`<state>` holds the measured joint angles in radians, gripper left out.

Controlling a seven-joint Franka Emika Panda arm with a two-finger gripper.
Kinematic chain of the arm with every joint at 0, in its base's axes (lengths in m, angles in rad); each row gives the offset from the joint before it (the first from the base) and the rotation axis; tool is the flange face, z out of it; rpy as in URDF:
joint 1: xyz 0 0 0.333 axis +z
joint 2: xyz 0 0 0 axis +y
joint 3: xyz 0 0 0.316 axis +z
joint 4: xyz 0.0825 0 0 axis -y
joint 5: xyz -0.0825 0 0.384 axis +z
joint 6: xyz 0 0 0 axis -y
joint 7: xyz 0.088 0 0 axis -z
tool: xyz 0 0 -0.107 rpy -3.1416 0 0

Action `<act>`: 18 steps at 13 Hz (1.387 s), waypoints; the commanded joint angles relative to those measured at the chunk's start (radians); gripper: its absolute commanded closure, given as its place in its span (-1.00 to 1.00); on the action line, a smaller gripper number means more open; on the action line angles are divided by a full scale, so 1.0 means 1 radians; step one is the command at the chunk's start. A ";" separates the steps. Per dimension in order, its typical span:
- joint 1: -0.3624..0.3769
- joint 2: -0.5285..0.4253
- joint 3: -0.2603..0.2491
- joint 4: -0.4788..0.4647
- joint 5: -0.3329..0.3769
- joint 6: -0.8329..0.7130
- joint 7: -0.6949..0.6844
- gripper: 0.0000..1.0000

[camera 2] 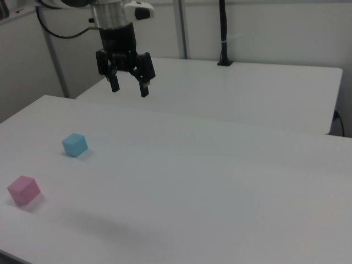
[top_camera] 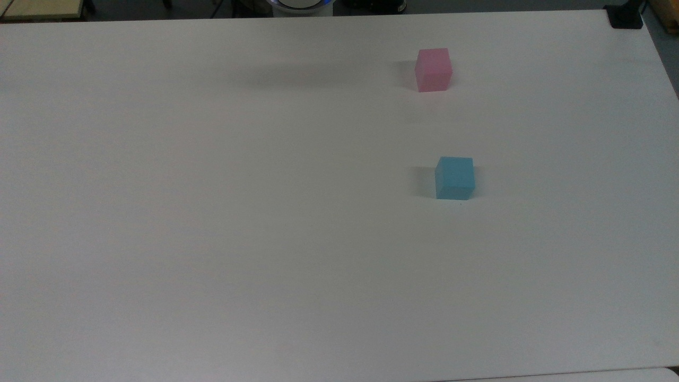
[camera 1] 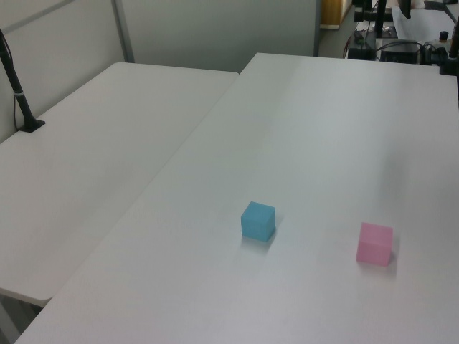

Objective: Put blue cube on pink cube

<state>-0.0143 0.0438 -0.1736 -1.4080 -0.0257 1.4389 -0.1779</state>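
The blue cube (top_camera: 454, 178) rests on the white table (top_camera: 212, 212), apart from the pink cube (top_camera: 433, 69), which sits nearer the top view's upper edge. In the left view the blue cube (camera 1: 258, 221) lies left of the pink cube (camera 1: 375, 244). In the right view the blue cube (camera 2: 75, 144) is beyond the pink cube (camera 2: 23, 190). My gripper (camera 2: 130, 89) hangs high above the table, up and to the right of both cubes in the right view, open with nothing between its fingers.
A second white table (camera 1: 93, 165) adjoins on the left view's left, with a black pole and clamp (camera 1: 21, 100) at its edge. A black clamp (top_camera: 625, 18) sits at the top view's upper right corner. Desks with equipment (camera 1: 401, 36) stand behind.
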 commanded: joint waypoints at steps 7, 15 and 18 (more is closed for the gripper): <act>-0.004 -0.015 0.009 -0.020 0.007 -0.012 -0.048 -1.00; -0.001 -0.010 0.016 -0.020 0.009 -0.005 -0.042 -1.00; 0.052 -0.005 0.019 -0.020 0.026 -0.003 -0.032 -1.00</act>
<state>-0.0107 0.0458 -0.1607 -1.4140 -0.0229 1.4357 -0.2083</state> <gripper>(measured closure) 0.000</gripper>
